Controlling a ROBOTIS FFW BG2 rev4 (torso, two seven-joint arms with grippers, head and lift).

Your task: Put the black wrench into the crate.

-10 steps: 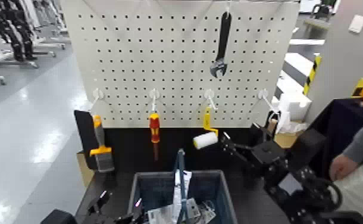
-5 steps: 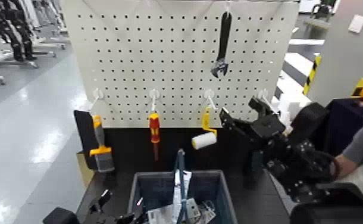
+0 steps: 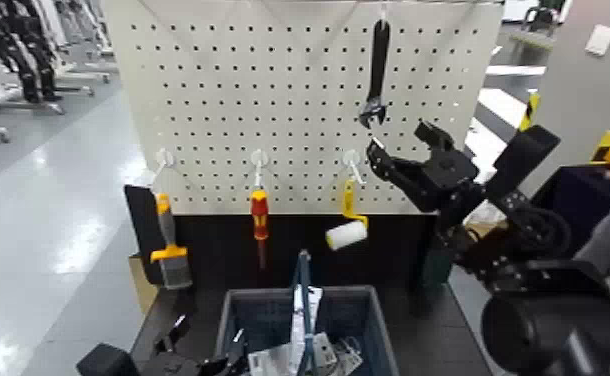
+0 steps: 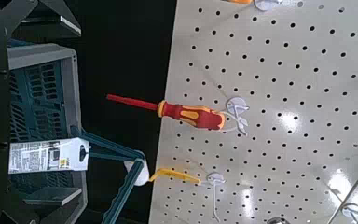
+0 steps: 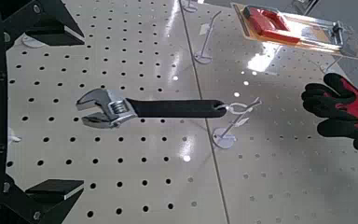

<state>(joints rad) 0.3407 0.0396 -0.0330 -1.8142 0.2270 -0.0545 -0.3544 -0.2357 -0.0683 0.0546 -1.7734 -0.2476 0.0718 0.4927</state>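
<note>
1. We see the wrench [image 3: 374, 75] hanging from a hook at the top of the pegboard [image 3: 219, 100], handle up and jaw down; in the right wrist view the wrench [image 5: 154, 108] lies between the dark finger tips at the frame edges.
2. The right hand [image 3: 407, 150] is raised in front of the pegboard, just below and to the right of the wrench jaw, its fingers spread apart and holding nothing.
3. The crate [image 3: 234, 320] sits on the dark worktop below the pegboard, its upright handle in the middle, with papers inside.
4. The left hand [image 3: 204, 352] rests low beside the crate's near left corner; its fingers stand wide open.
5. A screwdriver [image 3: 259, 215] and a roller [image 3: 346, 233] hang on the lower hooks.
</note>
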